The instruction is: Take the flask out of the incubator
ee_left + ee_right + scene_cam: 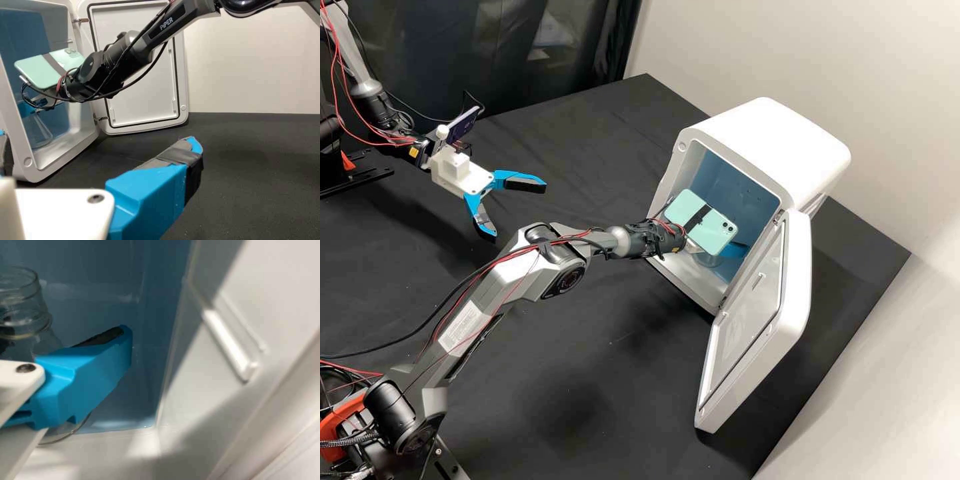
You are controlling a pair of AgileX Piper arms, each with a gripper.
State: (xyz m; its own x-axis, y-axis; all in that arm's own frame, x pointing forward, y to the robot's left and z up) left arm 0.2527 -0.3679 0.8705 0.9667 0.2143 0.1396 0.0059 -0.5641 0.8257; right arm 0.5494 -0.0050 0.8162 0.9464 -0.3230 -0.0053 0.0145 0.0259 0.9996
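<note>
Right gripper [100, 347] reaches inside the incubator [773, 133], upright flask [20, 300] just beside it, grip unreadable; left gripper [517, 210] spread wide, well apart.

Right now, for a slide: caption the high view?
Right end effector inside the open incubator at the flask; left end effector open above the bench.
</note>
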